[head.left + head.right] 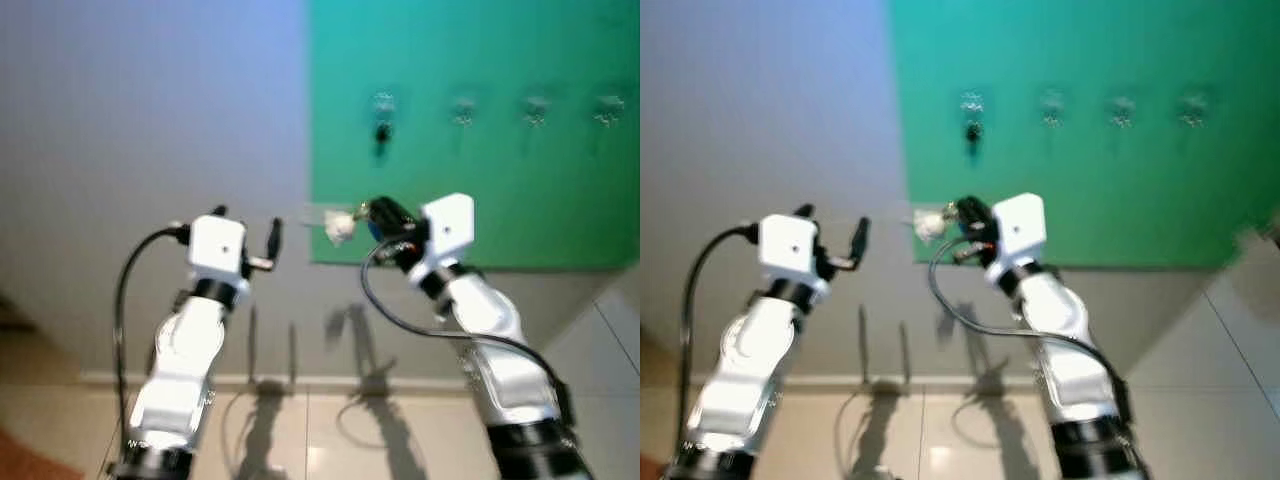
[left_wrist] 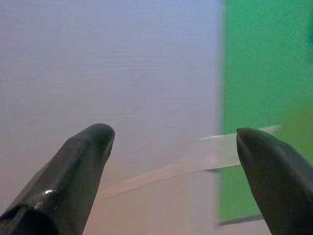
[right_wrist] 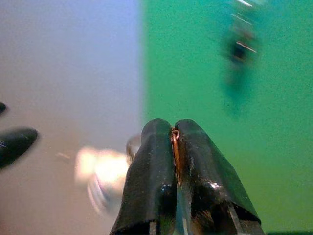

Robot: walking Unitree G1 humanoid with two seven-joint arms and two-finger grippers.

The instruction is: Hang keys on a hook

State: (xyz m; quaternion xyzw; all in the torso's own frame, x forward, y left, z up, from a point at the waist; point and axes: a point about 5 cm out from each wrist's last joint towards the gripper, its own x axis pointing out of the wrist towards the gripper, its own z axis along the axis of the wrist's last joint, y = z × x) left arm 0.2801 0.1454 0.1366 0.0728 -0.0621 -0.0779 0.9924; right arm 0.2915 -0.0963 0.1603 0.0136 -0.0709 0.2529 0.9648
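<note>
A green board [image 1: 500, 190] on the wall carries a row of several small metal hooks; the leftmost hook [image 1: 383, 103] has a dark item [image 1: 382, 133] hanging from it. My right gripper [image 1: 368, 212] is raised near the board's lower left corner, below that hook. It is shut on a thin metal key ring [image 3: 174, 139], and a pale blurred fob [image 1: 340, 227] dangles from its tip. My left gripper [image 1: 248, 222] is held up open in front of the grey wall, left of the fob, with nothing between its fingers [image 2: 88, 147].
The grey wall [image 1: 150, 120] lies left of the board. Below are a skirting line and a tiled floor [image 1: 330, 430] with the arms' shadows. Other hooks [image 1: 536, 108] to the right look bare.
</note>
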